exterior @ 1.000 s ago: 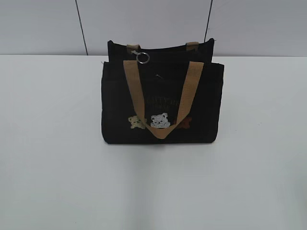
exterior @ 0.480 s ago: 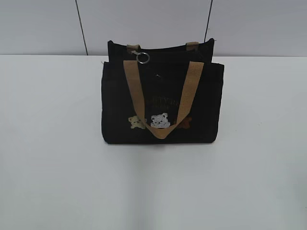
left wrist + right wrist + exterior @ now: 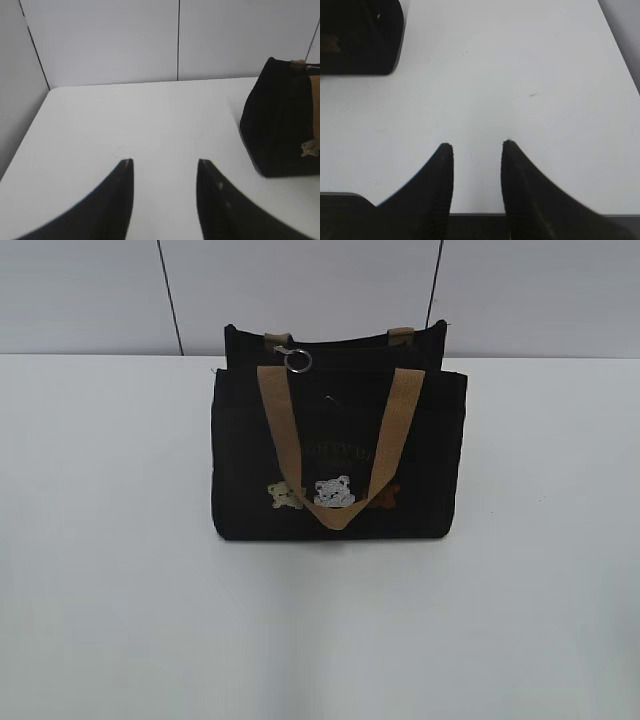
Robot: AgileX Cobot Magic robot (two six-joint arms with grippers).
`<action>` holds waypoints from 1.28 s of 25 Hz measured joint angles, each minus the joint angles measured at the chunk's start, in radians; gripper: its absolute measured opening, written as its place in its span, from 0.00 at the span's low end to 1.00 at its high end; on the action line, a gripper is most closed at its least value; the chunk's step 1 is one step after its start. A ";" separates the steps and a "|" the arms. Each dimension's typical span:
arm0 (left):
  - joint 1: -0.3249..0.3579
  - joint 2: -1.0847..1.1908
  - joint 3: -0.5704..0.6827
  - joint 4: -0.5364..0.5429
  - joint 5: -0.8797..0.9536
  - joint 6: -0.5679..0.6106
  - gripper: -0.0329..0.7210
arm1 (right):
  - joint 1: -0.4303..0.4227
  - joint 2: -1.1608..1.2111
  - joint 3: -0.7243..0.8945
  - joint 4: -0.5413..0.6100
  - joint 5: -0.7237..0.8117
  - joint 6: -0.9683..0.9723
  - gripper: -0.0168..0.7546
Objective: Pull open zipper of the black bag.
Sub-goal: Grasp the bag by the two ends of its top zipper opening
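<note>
I work in a bare test booth, lab-like: a plain white table (image 3: 120, 590) under my grippers, enclosed by pale grey panel walls (image 3: 100, 40) with dark seams ahead.

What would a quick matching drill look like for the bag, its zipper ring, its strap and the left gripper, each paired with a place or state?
Column one:
1. small boxy black fabric bag
2. small silver metal zipper ring
3. tan webbing front handle
4. left gripper

Column two:
A. hangs down across the embroidered bears
B. open over bare white table, holding nothing
C. stands upright mid-table
D. sits at the bag's top edge, toward its left end

Pairs: 1-C, 2-D, 3-A, 4-B
</note>
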 joint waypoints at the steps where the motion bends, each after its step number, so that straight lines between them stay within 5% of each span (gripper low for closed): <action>1: 0.000 0.013 0.000 0.000 -0.021 0.019 0.47 | 0.000 0.000 0.000 0.000 0.000 0.000 0.34; 8: 0.000 0.148 0.005 0.001 -0.255 0.042 0.85 | 0.000 0.000 0.000 0.000 0.000 0.000 0.34; 18: -0.049 0.595 0.169 0.088 -1.036 -0.024 0.90 | 0.000 0.000 0.000 0.000 0.000 0.000 0.34; 26: -0.042 1.204 0.184 0.457 -1.722 -0.381 0.88 | 0.000 0.000 0.000 0.000 0.000 0.000 0.34; 32: 0.073 1.582 -0.053 1.028 -1.872 -0.662 0.87 | 0.000 0.000 0.000 0.000 0.000 0.000 0.34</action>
